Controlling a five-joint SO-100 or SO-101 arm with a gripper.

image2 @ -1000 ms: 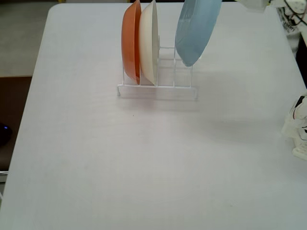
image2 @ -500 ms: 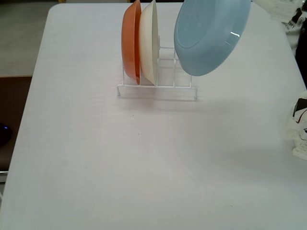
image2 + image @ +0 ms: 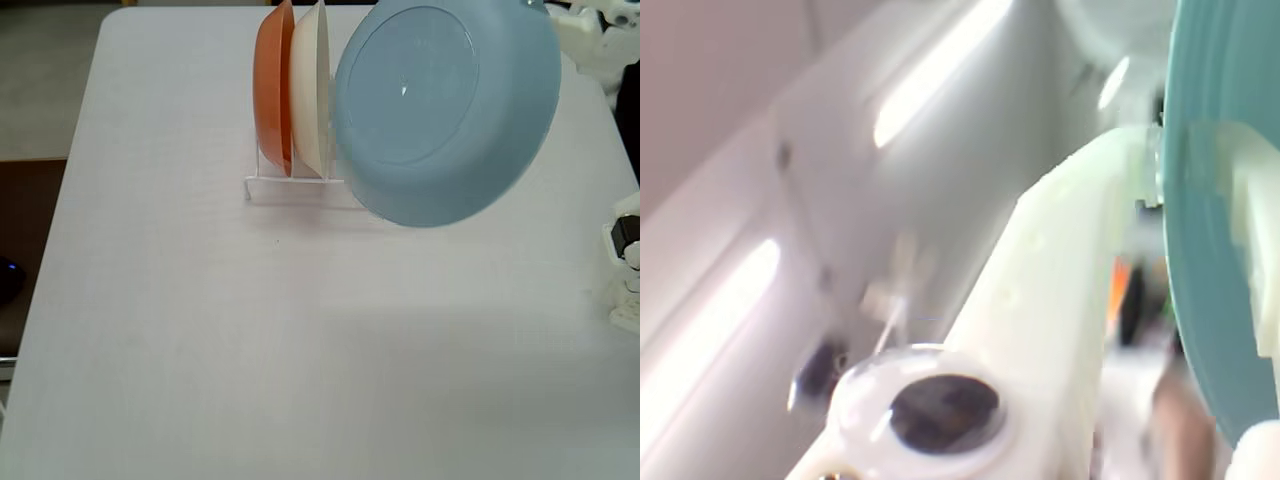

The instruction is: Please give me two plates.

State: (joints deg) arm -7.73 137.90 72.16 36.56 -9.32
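A light blue plate (image 3: 445, 110) hangs in the air above the table in the fixed view, tilted so its round underside faces the camera. It covers the right part of the clear rack (image 3: 290, 188). My gripper (image 3: 548, 18) holds the plate by its upper right rim. In the wrist view the plate (image 3: 1210, 250) shows edge-on as a teal band at the right. My gripper (image 3: 1188, 175) is shut on its rim, one white finger (image 3: 1060, 280) on the left side and the other on the right.
An orange plate (image 3: 272, 85) and a cream-white plate (image 3: 312, 85) stand upright in the rack's left slots. White arm parts (image 3: 625, 265) sit at the table's right edge. The table (image 3: 250, 350) is white, and its left edge borders a darker floor.
The blue plate has come up out of the rack and swung toward the camera, turning from edge-on to underside showing. The orange and cream plates stay put.
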